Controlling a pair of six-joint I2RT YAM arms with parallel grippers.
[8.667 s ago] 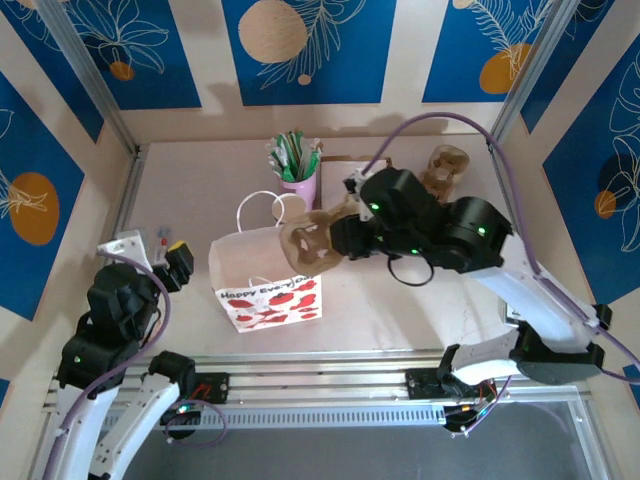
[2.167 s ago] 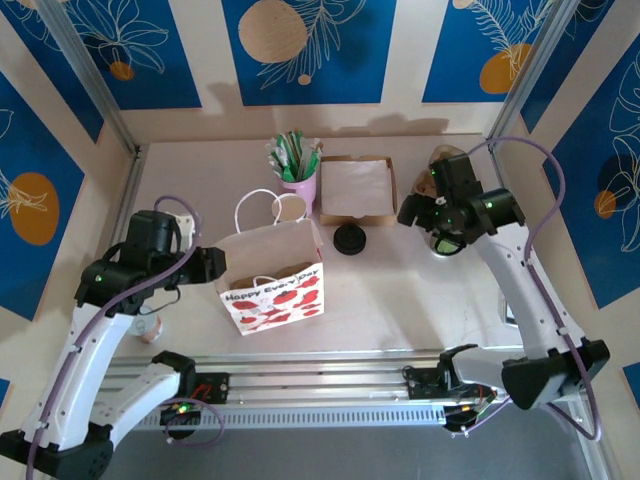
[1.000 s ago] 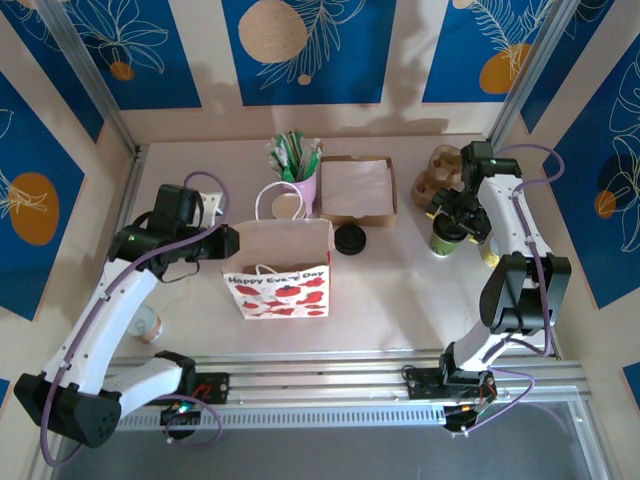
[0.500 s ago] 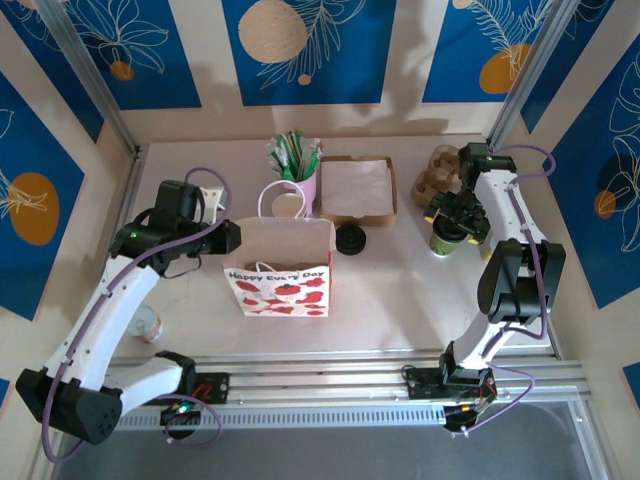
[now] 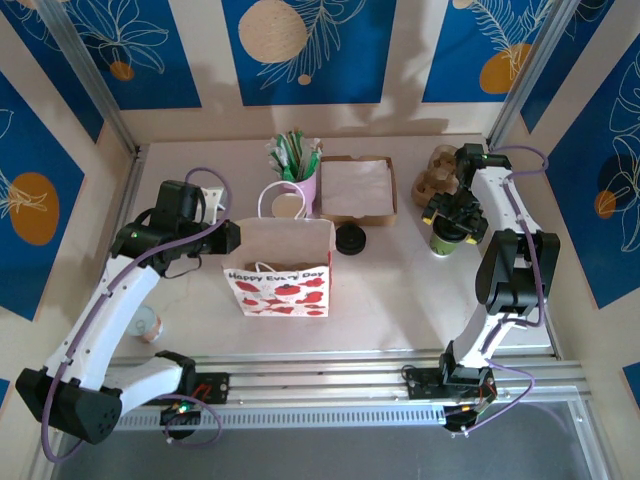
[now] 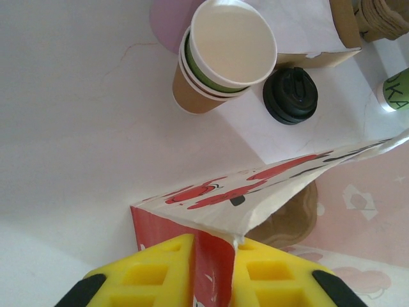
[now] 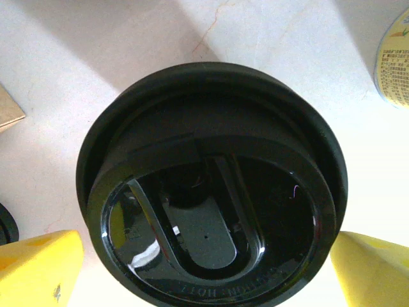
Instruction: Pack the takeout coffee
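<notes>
The right gripper (image 5: 455, 213), jaws wide, straddles the takeout coffee (image 7: 211, 217) at the right of the worktop (image 5: 400, 290), well apart from the paper bag (image 5: 278, 278) whose rim the left gripper (image 6: 214, 272) pinches; closing on the lid rather than the cup could pop it off or tip the coffee.

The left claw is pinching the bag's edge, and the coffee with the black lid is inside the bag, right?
Not inside. The left gripper does pinch the edge of the bag, but the coffee stands on the table right of the bag, as the top external view shows.
</notes>
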